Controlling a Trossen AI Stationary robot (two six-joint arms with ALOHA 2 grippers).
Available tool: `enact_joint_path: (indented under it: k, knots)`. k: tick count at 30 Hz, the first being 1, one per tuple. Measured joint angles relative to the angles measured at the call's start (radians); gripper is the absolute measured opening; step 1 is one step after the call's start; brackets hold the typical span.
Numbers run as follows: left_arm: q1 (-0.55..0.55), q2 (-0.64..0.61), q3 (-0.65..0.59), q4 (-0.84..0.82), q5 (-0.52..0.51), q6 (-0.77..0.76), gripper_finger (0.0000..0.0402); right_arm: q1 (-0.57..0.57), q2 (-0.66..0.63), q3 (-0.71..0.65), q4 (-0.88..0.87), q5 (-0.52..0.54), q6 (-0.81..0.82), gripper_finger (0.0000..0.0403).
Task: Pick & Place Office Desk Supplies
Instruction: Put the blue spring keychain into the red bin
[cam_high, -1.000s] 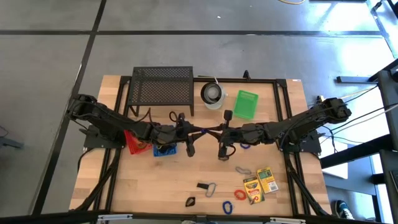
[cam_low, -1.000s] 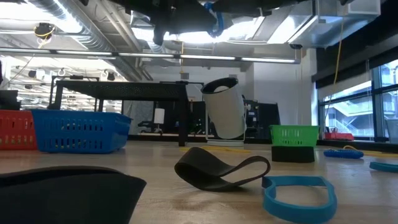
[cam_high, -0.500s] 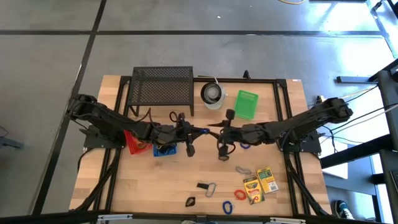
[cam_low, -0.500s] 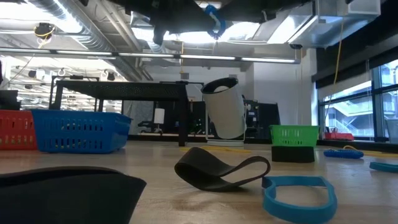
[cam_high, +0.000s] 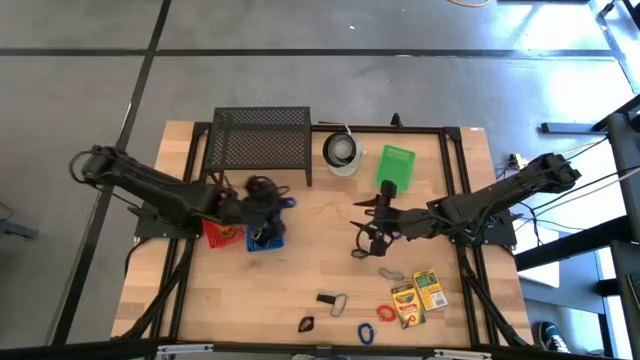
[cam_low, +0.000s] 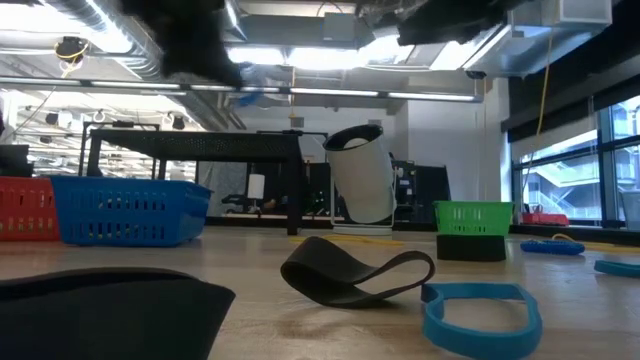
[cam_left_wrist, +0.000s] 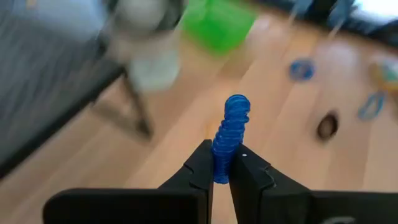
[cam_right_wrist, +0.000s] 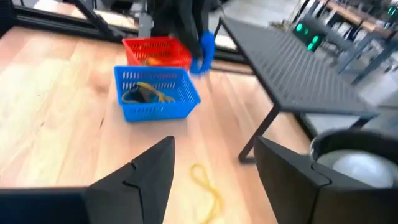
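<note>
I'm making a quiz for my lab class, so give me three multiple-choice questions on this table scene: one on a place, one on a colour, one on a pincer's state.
1. Where does the blue plastic basket sit?
A beside the red plastic basket
B under the black mesh metal rack
C beside the green plastic basket

2. What colour is the twisted rubber band in the left pincer?
A yellow
B blue
C red

3. How is the right pincer?
A shut on a clip
B open, empty
C holding a crayon box

Answers: 1 A, the two baskets touch in the high view. 2 B, left wrist view shows blue. 3 B, its fingers stand apart with nothing between.

Blurred green basket (cam_left_wrist: 219, 25) right of white cup (cam_left_wrist: 148, 37)
</note>
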Motion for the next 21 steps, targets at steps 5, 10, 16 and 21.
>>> enact_joint_path:
  k: [5,10,16,21]
  knots:
    - [-0.066,-0.154,0.0,-0.458,0.107,-0.384,0.0026,0.001,0.01,0.0,-0.055,-0.011,0.055,0.0214]
    - [-0.159,-0.227,0.0,-0.839,0.265,-0.734,0.0027,0.001,0.01,0.0,-0.082,-0.011,0.107,0.0206]
    - [-0.227,-0.222,-0.093,-0.925,0.339,-0.984,0.0027,0.001,0.01,0.0,-0.097,-0.01,0.148,0.02]
    - [-0.233,-0.17,-0.102,-0.899,0.332,-0.993,0.0027,0.001,0.01,0.0,-0.143,-0.011,0.187,0.0196]
